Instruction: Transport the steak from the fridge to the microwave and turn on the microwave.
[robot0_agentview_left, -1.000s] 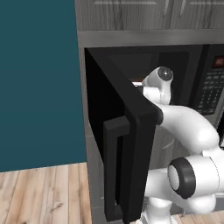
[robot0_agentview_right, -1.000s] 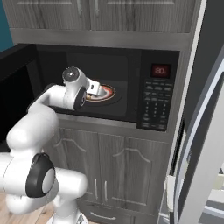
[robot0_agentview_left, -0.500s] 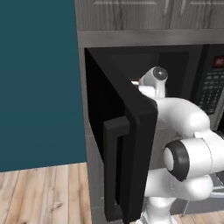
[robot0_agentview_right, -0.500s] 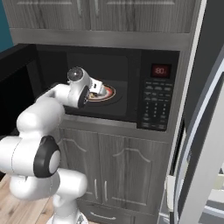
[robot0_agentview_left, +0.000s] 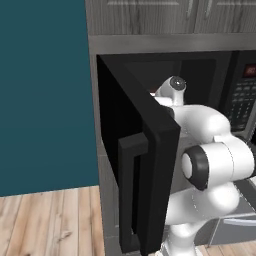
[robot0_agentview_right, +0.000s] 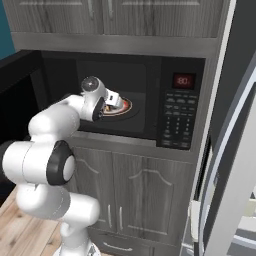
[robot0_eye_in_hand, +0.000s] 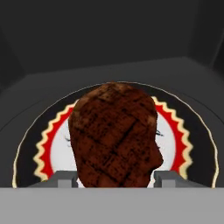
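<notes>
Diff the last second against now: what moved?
The arm reached further into the microwave, carrying the gripper, shut on the steak, over the plate. Nothing released. The microwave door stayed open; the base and display are unchanged.

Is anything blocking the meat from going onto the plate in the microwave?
Nothing visible is. The microwave door is swung wide open, and the pincer holds the steak inside the cavity, right over the plate. Whether the steak already touches the plate cannot be told.
</notes>
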